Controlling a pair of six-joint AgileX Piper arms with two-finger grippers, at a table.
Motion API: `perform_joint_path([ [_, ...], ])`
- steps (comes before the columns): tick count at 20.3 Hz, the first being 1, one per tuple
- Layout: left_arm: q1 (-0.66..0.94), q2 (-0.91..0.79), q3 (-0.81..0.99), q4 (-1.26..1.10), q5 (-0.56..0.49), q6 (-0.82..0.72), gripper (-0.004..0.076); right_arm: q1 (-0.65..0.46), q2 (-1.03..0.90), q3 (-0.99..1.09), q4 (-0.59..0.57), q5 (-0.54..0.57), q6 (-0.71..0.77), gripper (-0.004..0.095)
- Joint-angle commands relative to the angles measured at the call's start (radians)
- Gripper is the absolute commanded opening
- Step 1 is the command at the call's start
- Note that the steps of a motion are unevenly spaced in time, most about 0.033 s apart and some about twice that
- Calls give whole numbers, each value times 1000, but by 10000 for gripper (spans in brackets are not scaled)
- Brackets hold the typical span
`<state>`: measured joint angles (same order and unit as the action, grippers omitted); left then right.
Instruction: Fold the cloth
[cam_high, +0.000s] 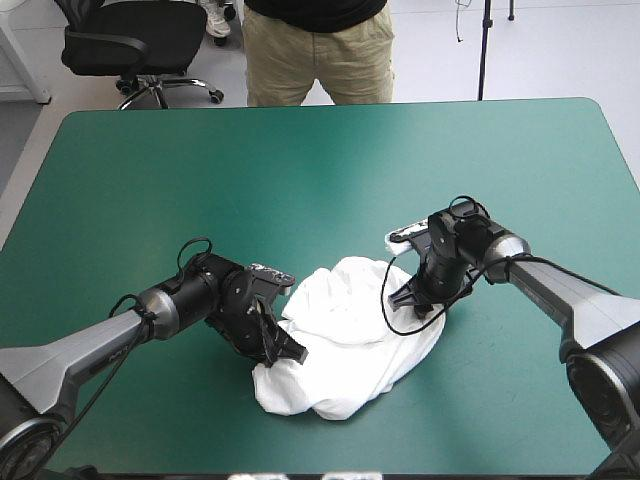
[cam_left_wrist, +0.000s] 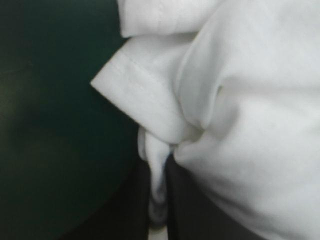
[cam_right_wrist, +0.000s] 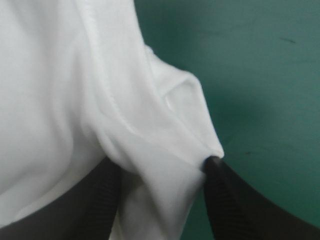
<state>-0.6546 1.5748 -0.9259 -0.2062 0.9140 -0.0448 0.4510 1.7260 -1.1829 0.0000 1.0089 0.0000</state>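
The T-shirt (cam_high: 350, 345) lay crumpled in the lower middle of the frame on the table (cam_high: 300, 170). The left gripper (cam_left_wrist: 159, 172) pinched a thin fold. The right gripper (cam_right_wrist: 162, 162) had its fingers (cam_right_wrist: 235, 200) spread around another. A lift risked the thin pinch slipping, or only the left side rising.

T-shirt (cam_left_wrist: 250, 100) hides left pincer (cam_left_wrist: 159, 200) tips; cloth cropped.

The crumpled white cloth T-shirt (cam_high: 345, 340) lies on the teal-green-covered desk (cam_high: 300, 170), near its front edge, slightly right of middle. The black-fingered left gripper (cam_high: 285, 348) sits at the heap's left side, the black-fingered right gripper (cam_high: 422, 303) at its far right, each touching it.
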Motion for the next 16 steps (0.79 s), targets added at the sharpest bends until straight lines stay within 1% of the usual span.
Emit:
perform_joint_path([
  [1, -5, 11, 6, 0, -33, -2, -17, 1, 14, -14, 8, -13, 0, 438],
  [2, -5, 11, 6, 2, -33, -2, -17, 1, 23, -14, 20, -10, 0, 394],
  [3, -5, 11, 6, 2, -33, -2, -17, 1, 28, -12, 43, -4, 0, 265],
  [4, -5, 11, 2, 9, -23, -2, -17, 1, 28, -12, 53, 0, 0, 162],
  [5, -5, 7, -15, 41, -9, -2, -17, 1, 13, -14, 56, 10, 0, -15],
  [6, -5, 0, -27, 65, 0, -12, -17, 1, -1, -17, 53, 15, 0, -6],
  [8, -3, -23, -77, 156, 20, -54, -17, 1, -58, -19, 35, 23, 0, -18],
  [10, -3, -55, -148, 253, 59, -95, -17, 1, -137, -30, 25, 38, 0, -17],
  [13, -3, -99, -318, 397, 122, -138, -17, 1, -288, -101, 0, 40, 0, -17],
  [16, -3, -131, -505, 487, 177, -149, -17, 1, -388, -235, 0, 40, 0, -17],
])
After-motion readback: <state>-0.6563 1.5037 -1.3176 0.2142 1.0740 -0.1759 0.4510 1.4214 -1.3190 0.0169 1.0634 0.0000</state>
